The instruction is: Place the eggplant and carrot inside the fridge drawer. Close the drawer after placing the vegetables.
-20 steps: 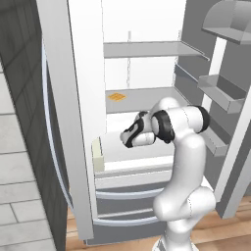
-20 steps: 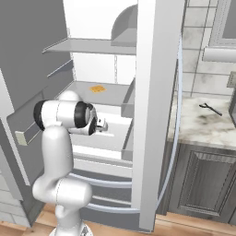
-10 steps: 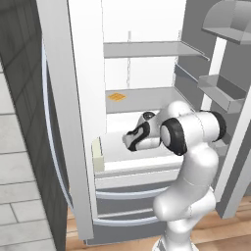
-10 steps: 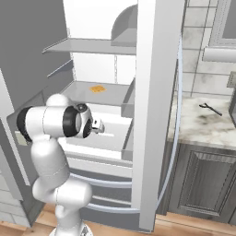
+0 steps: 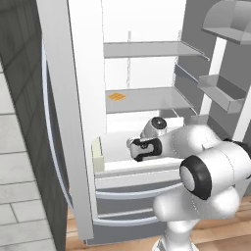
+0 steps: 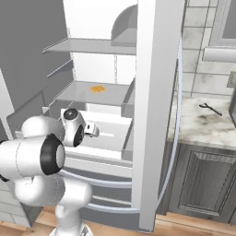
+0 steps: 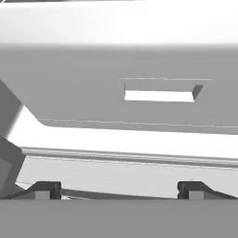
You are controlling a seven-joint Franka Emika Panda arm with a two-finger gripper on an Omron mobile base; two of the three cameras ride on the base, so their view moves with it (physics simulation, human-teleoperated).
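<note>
The fridge drawer stands pushed in, inside the open fridge, a wide white box. In the hand view its flat front panel lies straight ahead, with the recessed handle slightly right of centre. My gripper hovers at the drawer's front rim, open, with nothing between its fingertips. The bulky white elbow hides much of the drawer's right half in the left base view. The eggplant and the carrot are out of view.
A flat orange grid square lies on the fridge shelf above the drawer. The curved freezer front sits below. Door shelves jut out on the right. A marble counter carries a thin black utensil.
The arm has folded, its elbow swinging toward the cameras. The hand has sunk slightly toward the drawer's front. The jaws stay wide apart.
</note>
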